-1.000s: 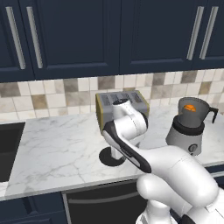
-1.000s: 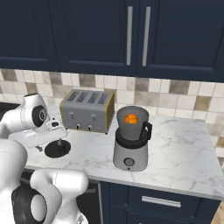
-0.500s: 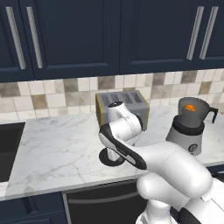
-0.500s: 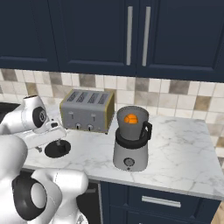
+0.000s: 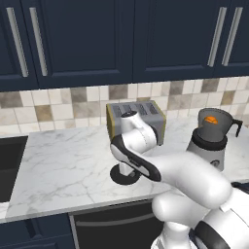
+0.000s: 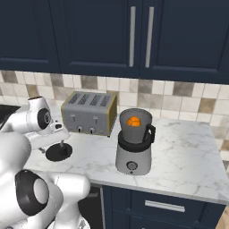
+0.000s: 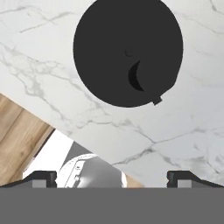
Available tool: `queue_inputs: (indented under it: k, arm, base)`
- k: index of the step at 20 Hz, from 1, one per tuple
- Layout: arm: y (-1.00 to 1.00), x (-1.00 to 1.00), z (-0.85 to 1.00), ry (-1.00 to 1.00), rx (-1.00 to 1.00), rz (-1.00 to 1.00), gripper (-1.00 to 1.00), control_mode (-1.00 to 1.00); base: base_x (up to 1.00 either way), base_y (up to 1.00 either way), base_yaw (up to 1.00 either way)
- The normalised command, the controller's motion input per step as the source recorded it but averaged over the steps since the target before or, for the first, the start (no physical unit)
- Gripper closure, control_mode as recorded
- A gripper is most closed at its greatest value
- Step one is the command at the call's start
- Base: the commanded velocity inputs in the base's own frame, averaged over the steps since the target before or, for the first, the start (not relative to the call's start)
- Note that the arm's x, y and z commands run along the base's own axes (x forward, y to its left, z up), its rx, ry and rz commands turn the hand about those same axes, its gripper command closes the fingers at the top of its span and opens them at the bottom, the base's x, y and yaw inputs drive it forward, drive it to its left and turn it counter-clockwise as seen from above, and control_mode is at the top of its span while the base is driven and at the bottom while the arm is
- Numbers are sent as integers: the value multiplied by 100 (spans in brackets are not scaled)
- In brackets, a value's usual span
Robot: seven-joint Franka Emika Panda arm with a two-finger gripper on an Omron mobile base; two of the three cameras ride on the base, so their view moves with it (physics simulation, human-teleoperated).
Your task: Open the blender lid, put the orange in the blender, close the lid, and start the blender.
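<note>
While the gripper (image 7: 112, 177) hangs spread wide and empty above the blender lid (image 7: 127, 52) near the surface's (image 6: 179, 156) front edge, the orange (image 6: 133, 121) sits inside the uncovered blender (image 6: 133, 142).

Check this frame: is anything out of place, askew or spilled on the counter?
One thing: the flat round black blender lid lies on the white marble counter, in front of the silver four-slot toaster, while the grey blender stands uncovered with the small orange inside. The open gripper hovers above the lid. Nothing spilled.
</note>
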Motion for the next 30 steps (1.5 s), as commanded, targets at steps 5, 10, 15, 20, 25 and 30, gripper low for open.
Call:
queue_inputs:
  k: [5, 10, 15, 20, 25, 30]
  arm:
    - [0, 16, -17, 1, 1, 3, -100, -100]
    - [0, 19, -23, 3, 0, 2, -100, -100]
    - [0, 27, -16, 3, 0, 2, -100, -100]
    - [0, 26, -3, 3, 0, 2, -100, -100]
    - [0, 22, -11, 5, 0, 1, -100, -100]
    - [0, 17, -21, 7, 0, 1, -100, -100]
  base:
    - [0, 0, 0]
    - [0, 0, 0]
    - [0, 0, 0]
    - [0, 0, 0]
    - [0, 0, 0]
    - [0, 0, 0]
